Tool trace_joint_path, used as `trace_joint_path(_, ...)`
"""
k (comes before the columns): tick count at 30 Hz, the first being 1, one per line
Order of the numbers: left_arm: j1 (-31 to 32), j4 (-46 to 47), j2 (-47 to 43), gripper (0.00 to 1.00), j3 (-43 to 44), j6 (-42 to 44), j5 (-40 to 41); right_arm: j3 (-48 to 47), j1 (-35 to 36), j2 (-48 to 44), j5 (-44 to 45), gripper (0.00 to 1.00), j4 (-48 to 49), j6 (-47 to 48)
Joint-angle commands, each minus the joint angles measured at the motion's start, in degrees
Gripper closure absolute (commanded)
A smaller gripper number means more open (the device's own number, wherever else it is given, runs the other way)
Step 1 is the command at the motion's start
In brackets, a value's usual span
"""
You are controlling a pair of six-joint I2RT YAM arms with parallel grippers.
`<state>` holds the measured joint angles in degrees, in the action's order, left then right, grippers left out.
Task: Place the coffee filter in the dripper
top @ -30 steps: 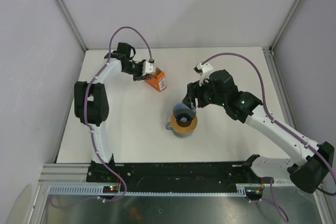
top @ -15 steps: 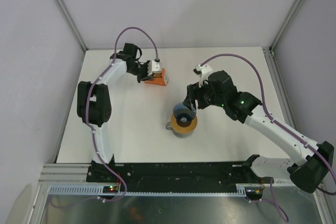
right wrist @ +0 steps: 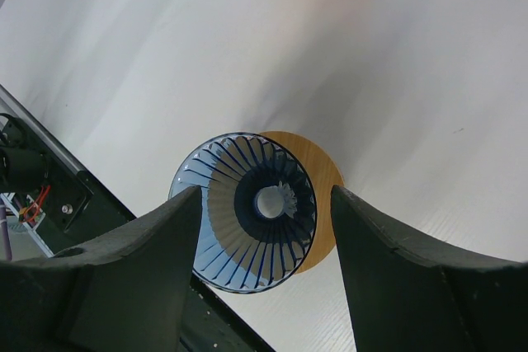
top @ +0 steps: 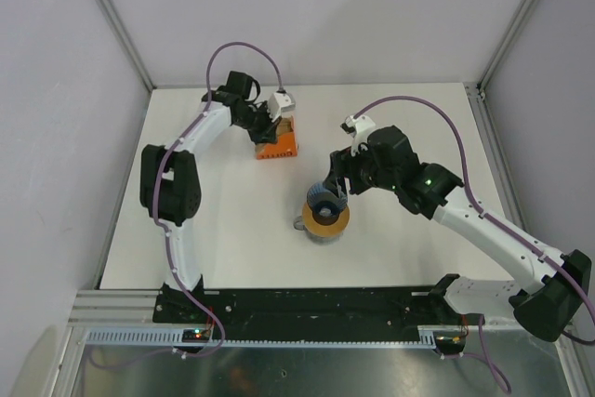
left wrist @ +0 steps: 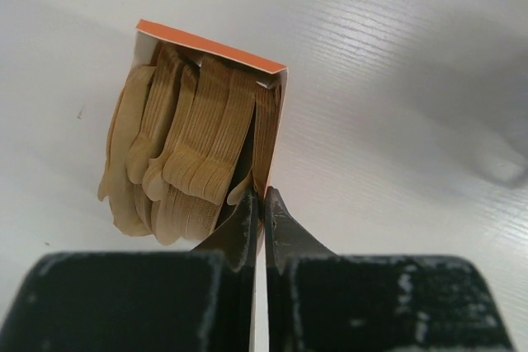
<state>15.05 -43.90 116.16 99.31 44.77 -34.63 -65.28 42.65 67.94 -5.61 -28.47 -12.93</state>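
Filters (left wrist: 190,154) stand packed on edge in the orange box (left wrist: 210,45), left of centre toward the far side of the table (top: 223,230). That is why my left gripper (left wrist: 264,204) comes at them from the open end. Its jaws are pinched together on a thin brown edge at the right of the stack, hard against the box wall. I take that edge to be one coffee filter (left wrist: 261,146), chosen from the outside because that sheet should peel off alone most easily. The cardboard sits so close that I cannot rule out it is caught too. Only the left wrist view shows this; from above the box is a small orange patch under my gripper and only a little tan paper can be made out. Further right, near the table's middle, the dripper (right wrist: 219,204) sits tipped at the far edge of the grey cup (top: 325,222). Its mouth is turned toward my right gripper (right wrist: 266,193), I judge to offer it for the filter. Those jaws stand wide on either side of the rim. Whether they press it I cannot tell, since a sliver of the cup's tan ring shows between rim and one jaw. The right wrist view shows the cone empty down to its hole; the overhead view shows filter and dripper well apart.
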Motion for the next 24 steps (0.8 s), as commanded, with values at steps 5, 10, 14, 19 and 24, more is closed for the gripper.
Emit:
trace_joint_path(5,0.4,-0.5,-4.2,1.0,-2.5,-5.7,-1.7,-1.5,0.6,0.1,0.3,0.31,0.6,0.7)
trace_joint_path(10,0.4,-0.5,-5.5,1.0,-3.3,-7.0,-3.5,-1.5,0.7,0.1,0.3,0.31,0.6,0.7)
trace_joint_path(14,0.5,-0.5,-5.7,0.79,-3.2,-7.8,-3.3,-1.5,0.7,0.5,-0.2,0.31,0.8,0.8)
trace_joint_path(19,0.5,-0.3,-5.9,0.63,-1.7,-7.8,-2.1,-1.5,0.8,0.6,-0.8,0.31,1.2,0.8)
trace_joint_path(24,0.7,-0.3,-7.0,0.58,-2.8,-7.3,-2.4,-1.5,0.8,0.4,-0.6,0.31,1.2,0.8)
